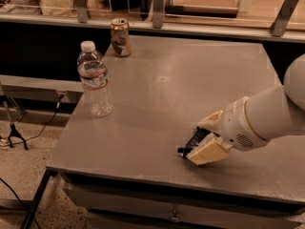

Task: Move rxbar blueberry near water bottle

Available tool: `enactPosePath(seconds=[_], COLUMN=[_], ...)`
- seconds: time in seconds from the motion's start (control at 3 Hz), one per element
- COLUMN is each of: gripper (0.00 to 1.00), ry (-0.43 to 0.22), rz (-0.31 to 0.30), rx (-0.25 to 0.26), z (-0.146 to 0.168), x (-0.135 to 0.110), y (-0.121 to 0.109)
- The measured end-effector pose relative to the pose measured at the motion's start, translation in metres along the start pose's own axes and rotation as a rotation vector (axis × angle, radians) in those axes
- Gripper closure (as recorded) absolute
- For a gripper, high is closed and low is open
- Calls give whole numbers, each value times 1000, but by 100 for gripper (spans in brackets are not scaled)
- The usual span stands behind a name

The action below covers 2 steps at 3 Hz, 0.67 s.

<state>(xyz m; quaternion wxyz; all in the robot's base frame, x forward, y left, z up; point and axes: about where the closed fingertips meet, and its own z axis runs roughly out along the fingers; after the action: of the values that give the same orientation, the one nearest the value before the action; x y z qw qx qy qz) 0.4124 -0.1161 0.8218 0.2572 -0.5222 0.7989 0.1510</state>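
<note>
The rxbar blueberry (192,142) is a dark navy bar held between my gripper's two cream fingers near the table's front right, just above or on the surface. My gripper (202,139) is shut on it, with one finger (210,151) in front and one (209,120) behind. The water bottle (95,80) stands upright near the table's left edge, clear with a white cap, far to the left of the gripper.
A dented metal can (120,37) stands at the table's back left. The grey table (162,89) has its front edge just below the gripper. A counter with stands and boxes runs behind. A tripod leg and cable lie on the floor at left.
</note>
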Motion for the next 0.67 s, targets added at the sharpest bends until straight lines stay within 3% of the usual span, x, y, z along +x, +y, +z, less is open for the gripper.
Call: enactPosePath(seconds=[0.33, 0.67], gripper=[100, 100], ry=[-33, -107], rz=[-17, -25], rx=[-20, -19], z=[-3, -13], x=[-6, -18], y=[-9, -26])
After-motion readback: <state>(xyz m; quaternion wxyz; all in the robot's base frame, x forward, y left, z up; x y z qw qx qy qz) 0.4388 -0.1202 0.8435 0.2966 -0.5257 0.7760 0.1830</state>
